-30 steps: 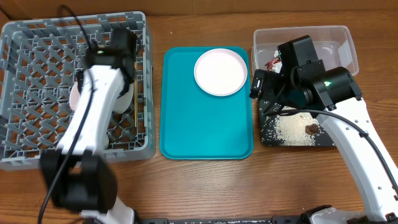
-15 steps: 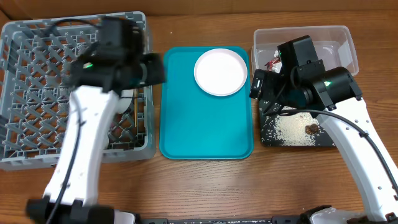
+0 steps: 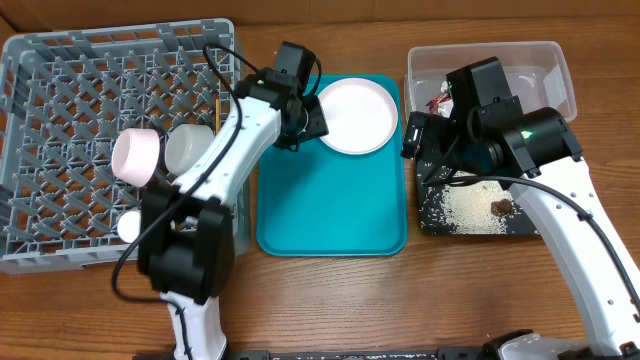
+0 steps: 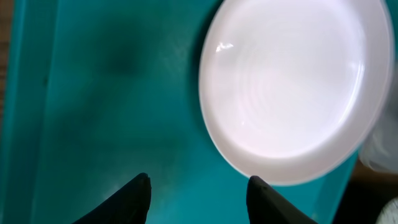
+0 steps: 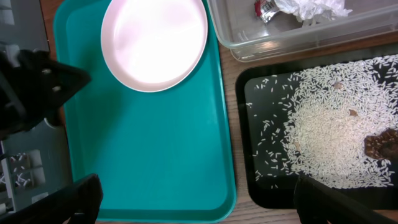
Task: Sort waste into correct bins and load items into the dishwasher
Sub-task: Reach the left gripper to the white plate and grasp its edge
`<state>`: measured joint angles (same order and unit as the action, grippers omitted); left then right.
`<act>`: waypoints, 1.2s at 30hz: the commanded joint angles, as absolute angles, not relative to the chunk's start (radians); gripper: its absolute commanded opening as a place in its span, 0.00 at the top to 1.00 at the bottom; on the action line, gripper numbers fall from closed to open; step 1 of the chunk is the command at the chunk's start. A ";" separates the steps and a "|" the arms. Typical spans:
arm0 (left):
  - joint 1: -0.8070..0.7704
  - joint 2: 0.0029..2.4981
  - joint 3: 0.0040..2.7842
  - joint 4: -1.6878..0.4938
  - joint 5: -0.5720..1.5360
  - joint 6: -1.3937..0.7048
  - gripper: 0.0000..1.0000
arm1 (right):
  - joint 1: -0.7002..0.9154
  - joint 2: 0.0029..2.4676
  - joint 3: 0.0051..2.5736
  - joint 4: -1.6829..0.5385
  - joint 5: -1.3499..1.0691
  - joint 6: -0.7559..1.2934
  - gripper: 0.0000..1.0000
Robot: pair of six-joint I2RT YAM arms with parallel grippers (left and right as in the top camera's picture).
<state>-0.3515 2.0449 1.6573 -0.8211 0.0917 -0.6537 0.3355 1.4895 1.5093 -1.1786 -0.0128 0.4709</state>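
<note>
The pale pink plate (image 3: pixel 355 115) lies at the far end of the teal tray (image 3: pixel 330 210). My left gripper (image 3: pixel 305 120) hovers just left of the plate, open. In the left wrist view the plate (image 4: pixel 292 87) fills the upper right, and nothing is between the gripper's (image 4: pixel 199 186) fingers. The grey dishwasher rack (image 3: pixel 60 120) holds a pink bowl (image 3: pixel 137 155), a pale greyish bowl (image 3: pixel 185 148) and a small white cup (image 3: pixel 128 225). The clear bin (image 3: pixel 490 60) holds the red scrap (image 5: pixel 266 7) and white tissue (image 5: pixel 311 7). My right gripper (image 5: pixel 196 202) is wide open and empty above the tray's right edge.
A black tray (image 3: pixel 440 215) strewn with white rice and a brown lump (image 3: pixel 500 207) lies in front of the bin, right of the teal tray. The left arm stretches from the table's front over the rack's right wall. Bare wood runs along the front edge.
My left arm has swung right, from over the rack to the tray beside the plate, and its jaws have narrowed. The bowls in the rack are now uncovered. The right arm has not moved.
</note>
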 commanded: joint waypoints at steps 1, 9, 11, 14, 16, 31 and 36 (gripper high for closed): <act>-0.348 2.118 1.651 -0.793 0.080 -0.749 0.49 | 0.334 1.482 1.518 -1.177 -0.013 0.472 0.00; -0.348 2.177 1.651 -0.767 0.055 -0.748 0.46 | 0.334 1.483 1.492 -1.177 -0.013 0.472 0.00; -0.348 2.180 1.651 -0.751 0.052 -0.746 0.45 | 0.334 1.483 1.491 -1.180 -0.013 0.472 0.00; -0.349 2.181 1.651 -0.715 0.067 -0.749 0.42 | 0.334 1.483 1.491 -1.180 -0.013 0.473 0.00; -0.350 2.181 1.651 -0.682 0.106 -0.749 0.43 | 0.334 1.483 1.491 -1.180 -0.013 0.472 0.00; -0.360 2.215 1.651 -0.772 0.009 -0.678 0.64 | 0.334 1.483 1.491 -1.184 -0.021 0.472 0.00; -0.359 2.214 1.653 -0.871 -0.034 -0.641 0.73 | 0.334 1.483 1.491 -1.185 -0.021 0.472 0.00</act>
<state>-0.3538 2.2013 1.6550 -0.8391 0.0158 -0.6884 0.3351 1.4895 1.4963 -1.1889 -0.0196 0.4706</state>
